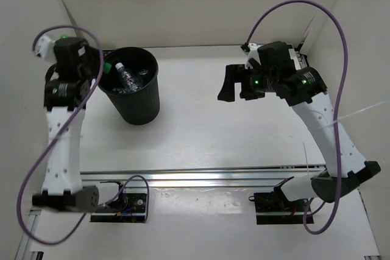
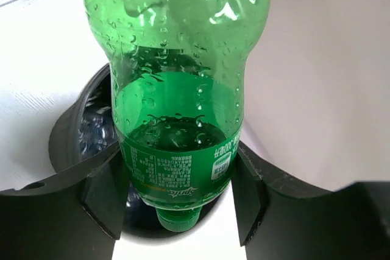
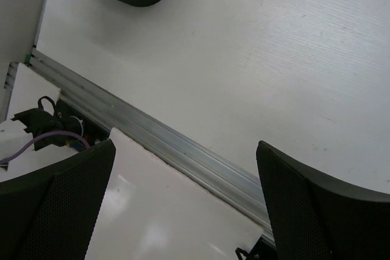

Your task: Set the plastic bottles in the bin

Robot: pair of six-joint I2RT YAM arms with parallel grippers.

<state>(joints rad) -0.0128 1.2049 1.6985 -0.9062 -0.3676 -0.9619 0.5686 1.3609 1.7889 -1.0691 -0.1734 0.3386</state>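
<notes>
From above, your left gripper (image 1: 102, 65) hangs at the left rim of the bin (image 1: 144, 105). Only a small patch of the green bottle (image 1: 107, 66) shows there, right at the rim's edge and tucked under the wrist. Inside the bin, a clear bottle (image 1: 126, 76) with a blue label lies among other clear plastic. Your right gripper (image 1: 226, 83) hovers over the table (image 1: 213, 141), well apart from the bin and to its right.

On your left wrist camera, the green bottle fills the view. It sits between the two fingers (image 2: 102, 194) with its body nearest the lens and its green cap pointing away from you. Each finger presses the labelled part just behind the neck, so that hand is clamped on the bottle. Droplets cling to the inside of the plastic. Past the bottle's left side you can see the bin's black rim with crumpled clear plastic inside; the held bottle lies over the bin's edge, partly above the opening.

On your right wrist camera, the fingers (image 3: 67, 199) stand wide apart with nothing between them. Below them are bare table and an aluminium rail (image 3: 164, 141). The bin's dark side shows at the top left, far from that hand.
</notes>
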